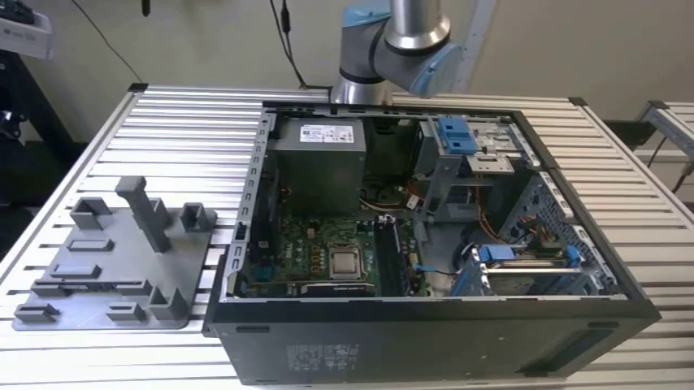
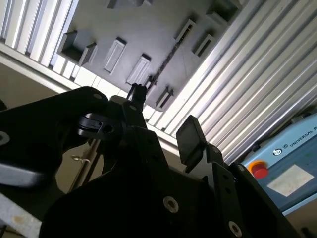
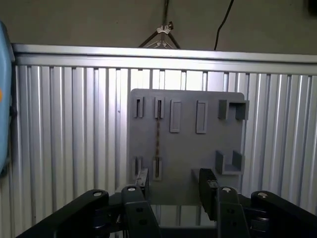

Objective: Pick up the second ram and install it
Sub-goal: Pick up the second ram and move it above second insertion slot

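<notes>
Above the grey tray, my gripper hangs with jaws apart and empty, while the second ram stands edge-on in its slots, so an off-centre descent could clip or tilt it.

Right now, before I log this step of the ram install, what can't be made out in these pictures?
- second ram: first wrist view, seen edge-on as a thin line in the grey tray; its chips cannot be made out.
- arm: exterior view, cut off by the top edge.
- memory slots: exterior view, too small and shaded to tell whether filled.
</notes>
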Tool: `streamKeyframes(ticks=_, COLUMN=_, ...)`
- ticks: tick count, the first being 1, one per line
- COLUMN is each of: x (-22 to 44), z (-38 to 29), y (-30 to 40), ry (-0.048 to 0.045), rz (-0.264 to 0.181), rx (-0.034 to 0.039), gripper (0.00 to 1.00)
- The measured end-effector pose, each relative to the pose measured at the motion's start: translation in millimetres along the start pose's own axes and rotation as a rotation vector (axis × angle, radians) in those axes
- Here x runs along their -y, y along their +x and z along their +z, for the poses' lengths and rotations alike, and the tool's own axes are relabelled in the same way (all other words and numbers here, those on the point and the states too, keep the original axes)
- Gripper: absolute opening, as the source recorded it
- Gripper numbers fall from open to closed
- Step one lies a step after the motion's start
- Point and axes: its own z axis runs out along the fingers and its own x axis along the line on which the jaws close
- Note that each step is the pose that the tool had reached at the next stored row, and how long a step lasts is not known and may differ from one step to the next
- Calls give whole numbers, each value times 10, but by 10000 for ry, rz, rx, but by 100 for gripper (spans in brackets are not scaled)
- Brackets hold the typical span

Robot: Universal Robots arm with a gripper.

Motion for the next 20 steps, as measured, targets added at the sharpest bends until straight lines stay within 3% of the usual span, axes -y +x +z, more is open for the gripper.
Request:
streamKeyframes(ticks=4, x=0, z=30, y=7, ry=-168, rz=4, rx=26, gripper=54)
streamKeyframes(ticks=9, x=2, z=103, y=11, ry=-47, rz=-26, rx=23, gripper=54)
streamKeyframes(ticks=20, x=3, z=267, y=36, ry=-41, rz=-64, rx=22, gripper=54)
